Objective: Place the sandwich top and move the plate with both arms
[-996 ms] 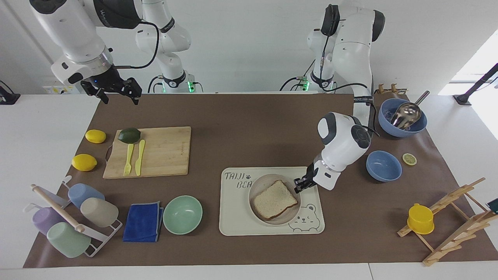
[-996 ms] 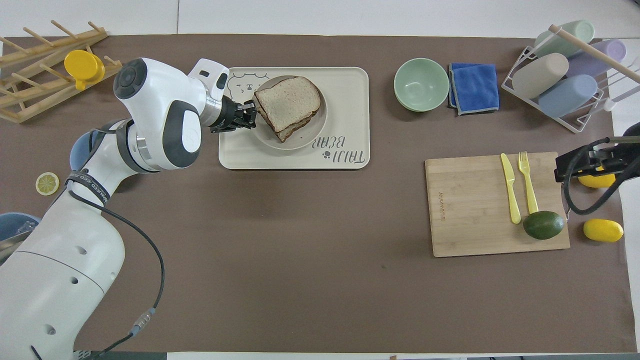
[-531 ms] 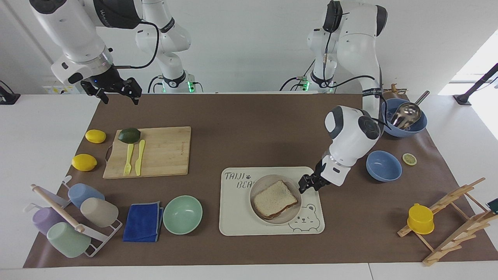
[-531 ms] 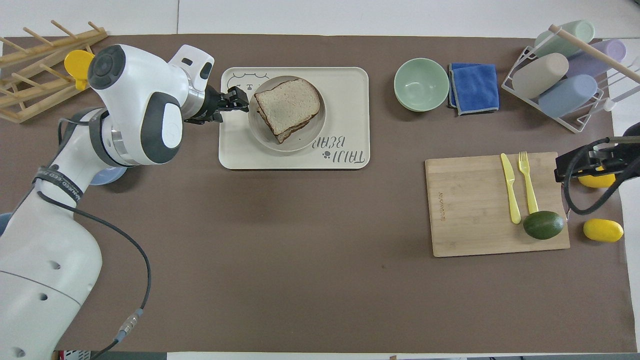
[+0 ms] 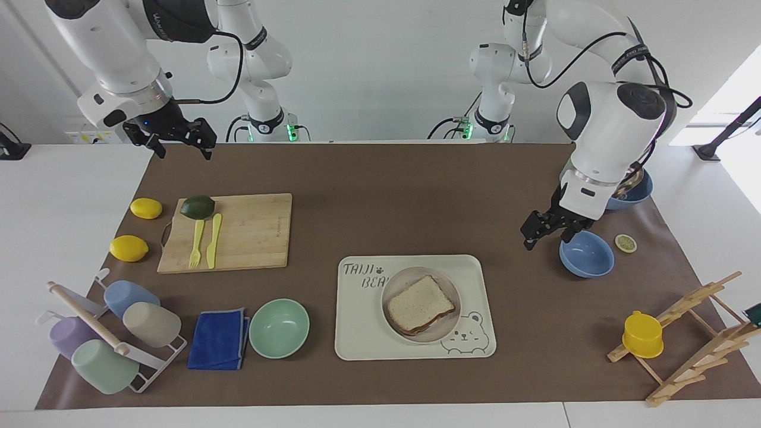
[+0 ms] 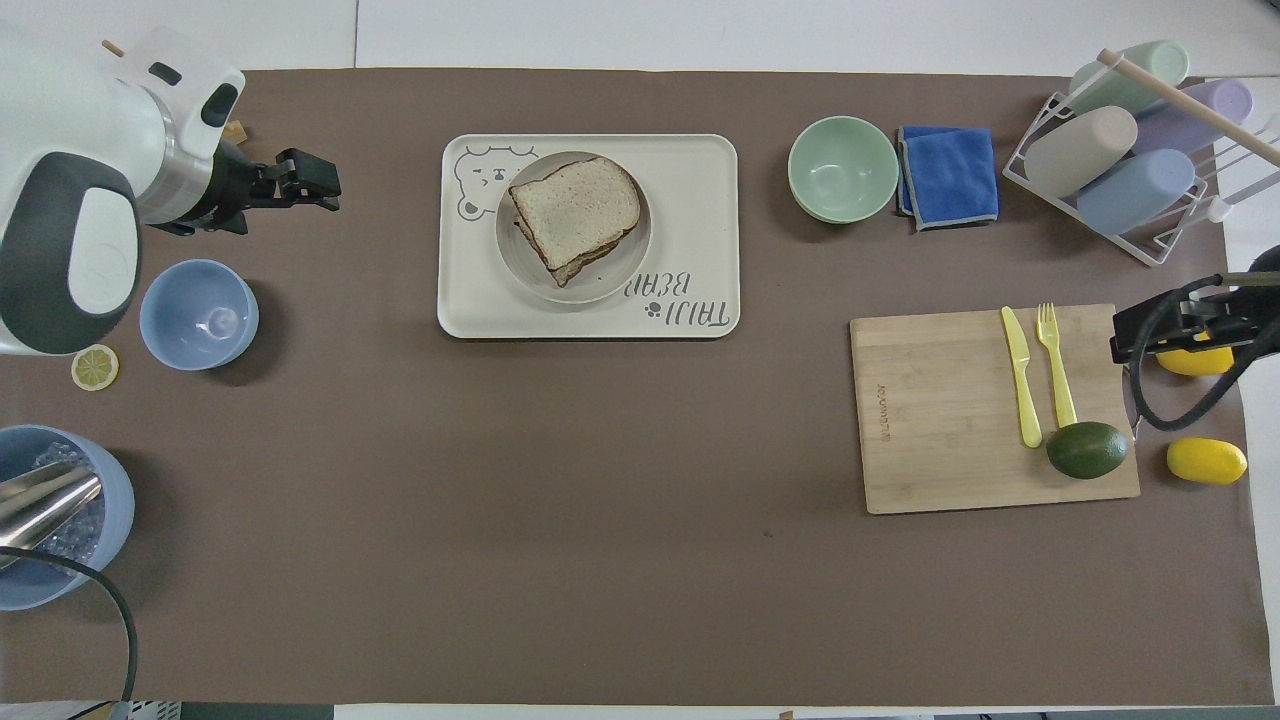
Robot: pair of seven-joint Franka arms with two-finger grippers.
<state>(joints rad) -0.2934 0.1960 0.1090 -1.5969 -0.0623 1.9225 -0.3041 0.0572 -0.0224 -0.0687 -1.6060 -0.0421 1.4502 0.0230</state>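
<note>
The sandwich top, a pale speckled bread slice, lies flat on the lower sandwich layers on the round beige plate. The plate sits on the cream bear tray. My left gripper hangs open and empty in the air, over the brown mat between the tray and the small blue bowl. My right gripper waits open and empty, raised over the mat's edge at the right arm's end.
A large blue bowl with a steel ladle and a lemon slice lie toward the left arm's end, as does a wooden rack with a yellow cup. A mint bowl, blue cloth, cup rack, cutting board and lemons occupy the right arm's end.
My left gripper opened and let go of the bread slice, which settled flat on the sandwich. The left arm then rose and drew away from the tray. The right arm stayed put.
</note>
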